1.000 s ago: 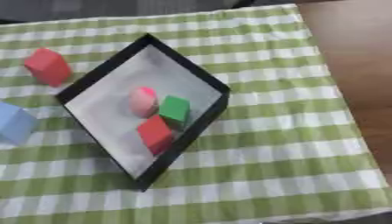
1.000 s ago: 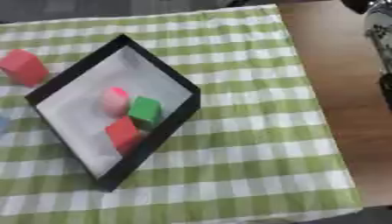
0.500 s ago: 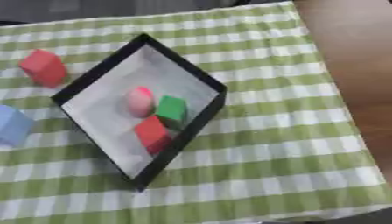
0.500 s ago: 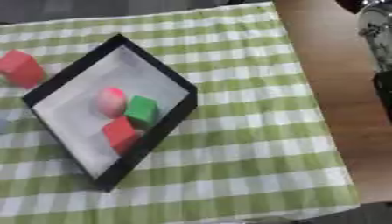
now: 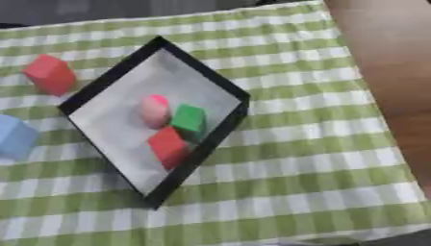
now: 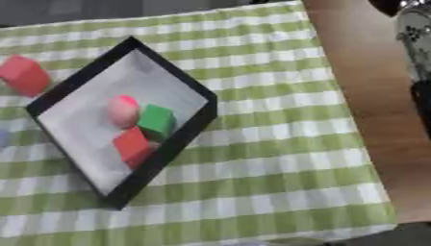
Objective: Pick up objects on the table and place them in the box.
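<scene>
Only right arm (image 6: 414,33) visible at far right edge; robot hand state indiscernible.

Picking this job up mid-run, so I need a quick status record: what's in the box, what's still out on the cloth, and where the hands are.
box: black-walled box with white floor, set askew on the green checked cloth
in box: pink rounded piece, green block, red block, close together
still on cloth: red block left of the box; blue block at the left edge
hands: neither in view
right edge: part of the robot's arm over bare brown table
</scene>
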Robot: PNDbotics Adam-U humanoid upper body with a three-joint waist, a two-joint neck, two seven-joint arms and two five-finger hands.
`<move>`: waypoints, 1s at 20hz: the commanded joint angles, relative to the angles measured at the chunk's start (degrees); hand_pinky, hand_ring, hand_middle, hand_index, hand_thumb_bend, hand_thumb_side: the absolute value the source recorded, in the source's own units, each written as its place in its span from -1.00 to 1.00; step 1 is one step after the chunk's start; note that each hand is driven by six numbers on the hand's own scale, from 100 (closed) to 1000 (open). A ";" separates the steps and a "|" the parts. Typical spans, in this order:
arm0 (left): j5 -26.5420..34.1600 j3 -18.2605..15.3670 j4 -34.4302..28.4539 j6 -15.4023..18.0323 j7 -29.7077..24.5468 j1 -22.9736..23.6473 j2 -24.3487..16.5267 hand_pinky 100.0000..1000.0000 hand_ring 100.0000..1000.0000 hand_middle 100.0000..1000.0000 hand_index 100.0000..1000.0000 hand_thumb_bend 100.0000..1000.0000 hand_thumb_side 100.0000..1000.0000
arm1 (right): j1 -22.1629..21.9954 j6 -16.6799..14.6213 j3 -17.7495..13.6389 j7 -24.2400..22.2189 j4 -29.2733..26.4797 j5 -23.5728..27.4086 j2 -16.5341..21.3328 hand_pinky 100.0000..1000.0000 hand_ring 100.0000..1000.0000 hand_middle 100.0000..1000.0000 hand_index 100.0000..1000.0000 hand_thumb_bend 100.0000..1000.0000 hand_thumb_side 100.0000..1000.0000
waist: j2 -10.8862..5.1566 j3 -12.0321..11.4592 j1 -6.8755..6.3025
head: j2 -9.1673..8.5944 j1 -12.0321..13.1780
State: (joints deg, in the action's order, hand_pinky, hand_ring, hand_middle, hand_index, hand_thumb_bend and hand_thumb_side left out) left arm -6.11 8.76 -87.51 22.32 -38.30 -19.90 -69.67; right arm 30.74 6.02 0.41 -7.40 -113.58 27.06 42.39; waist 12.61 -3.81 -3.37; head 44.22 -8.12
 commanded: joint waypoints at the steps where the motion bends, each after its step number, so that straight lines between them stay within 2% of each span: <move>1: -0.88 -0.46 2.21 0.57 1.05 -1.65 -2.34 0.68 0.70 0.64 0.72 0.23 -1.00 | 0.86 0.21 -0.55 -0.10 -1.01 0.34 0.76 0.72 0.44 0.22 0.51 -0.61 -0.74 | -2.00 0.08 -0.51 | -0.11 0.54; 7: -1.87 0.25 9.81 1.89 6.13 -6.03 -0.12 0.68 0.67 0.56 0.67 0.24 -1.00 | 0.94 0.57 -0.51 -0.25 -1.01 0.26 0.56 0.72 0.43 0.21 0.51 -0.61 -0.74 | -2.11 0.15 -0.40 | -0.10 1.76; 20: -11.67 2.38 19.74 6.06 7.31 -15.20 5.14 0.67 0.68 0.57 0.67 0.49 -1.00 | 0.92 1.59 -0.51 -0.08 -1.01 0.27 -0.05 0.72 0.42 0.20 0.50 -0.62 -0.72 | -1.94 0.30 -0.60 | -0.10 5.94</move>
State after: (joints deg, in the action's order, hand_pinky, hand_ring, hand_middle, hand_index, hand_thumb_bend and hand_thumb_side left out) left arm -16.90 11.52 -68.34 27.84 -31.14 -34.07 -62.98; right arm 30.78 7.42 0.41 -7.56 -113.58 27.06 41.40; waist 12.49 -3.52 -3.37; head 44.23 -2.68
